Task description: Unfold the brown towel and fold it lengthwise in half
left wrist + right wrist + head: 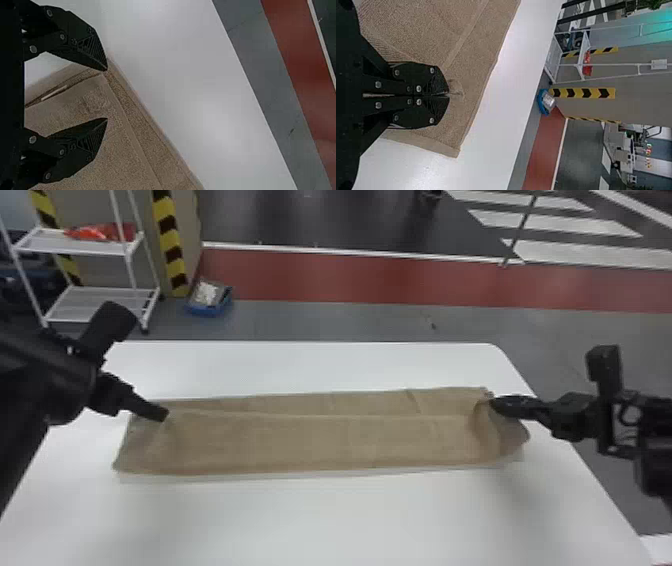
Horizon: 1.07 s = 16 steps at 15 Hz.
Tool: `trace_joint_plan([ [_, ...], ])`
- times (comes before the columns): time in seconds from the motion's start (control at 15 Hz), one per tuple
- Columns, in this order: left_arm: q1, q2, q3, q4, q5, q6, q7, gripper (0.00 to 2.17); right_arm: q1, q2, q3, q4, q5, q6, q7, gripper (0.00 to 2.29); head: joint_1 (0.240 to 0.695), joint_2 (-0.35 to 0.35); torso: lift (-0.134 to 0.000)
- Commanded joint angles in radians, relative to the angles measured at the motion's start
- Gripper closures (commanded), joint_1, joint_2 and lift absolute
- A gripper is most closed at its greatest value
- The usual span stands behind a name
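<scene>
brown towel (300,442): laid as a long strip, left to right on bench (325,520); apparent top edge short of far edge
left gripper (107,94): half open, over towel's left end
right gripper (449,95): closed on a towel pinch, right end
fold, judged: both ends best drawn far together, kept low; skew likely if only right is pulled

You're looking forward and down, farther off, in head view, while wrist cams are peering close over opposite ends of the towel (310,440), out past the table (325,520), all sharing the red strip (350,276), head and right wrist sharing the white rack (80,301).
</scene>
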Motion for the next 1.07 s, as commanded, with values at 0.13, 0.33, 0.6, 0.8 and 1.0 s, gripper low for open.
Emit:
trace_joint_plan([
  [0.13,-0.006,-0.003,-0.008,0.019,-0.003,-0.026,0.003,0.52,0.007,-0.002,-0.005,0.000,-0.002,-0.003,0.001,1.33,0.695,-0.136,-0.123],
  [0.33,-0.016,-0.003,-0.010,0.044,-0.005,-0.032,0.005,0.52,0.008,-0.003,-0.007,0.000,-0.003,-0.013,0.002,1.33,0.695,-0.139,-0.123],
  [0.6,-0.016,-0.003,-0.010,0.045,-0.006,-0.035,0.005,0.82,0.008,-0.005,-0.007,0.001,-0.005,-0.016,0.001,1.33,0.695,-0.138,-0.123],
  [0.8,-0.015,-0.001,-0.010,0.044,-0.006,-0.035,0.003,0.82,0.008,-0.005,-0.010,0.001,-0.005,-0.019,-0.001,1.33,0.695,-0.138,-0.123],
  [1.0,-0.013,0.003,-0.010,0.044,-0.006,-0.038,-0.004,1.01,0.008,-0.006,-0.010,0.003,-0.003,-0.019,-0.003,1.33,0.695,-0.138,-0.123],
])
